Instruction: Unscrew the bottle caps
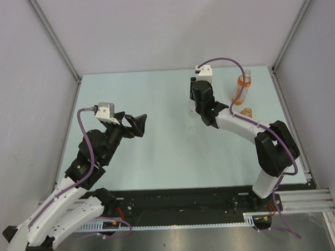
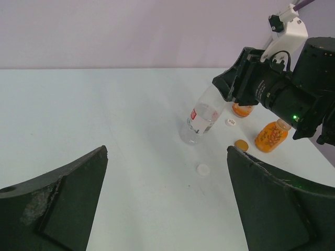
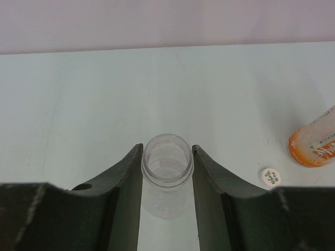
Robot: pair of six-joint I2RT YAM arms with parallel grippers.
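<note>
The clear bottle (image 3: 167, 180), on the table's (image 2: 104, 115) far right side, has an open mouth; a whitish cap (image 2: 203, 169), a printed white cap (image 2: 231, 122) and an orange cap (image 2: 241, 145) lie loose nearby; the unscrewing looks finished, or nearly; the right claw (image 3: 167, 154) clamps the tilted bottle's neck; the left claw (image 2: 167, 157) gapes wide, empty.

Bright, even light; soft shadows; sharp focus, no glare.

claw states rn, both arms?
Left claw: open, holding nothing.
Right claw: closed on the clear bottle, which is tilted.
</note>
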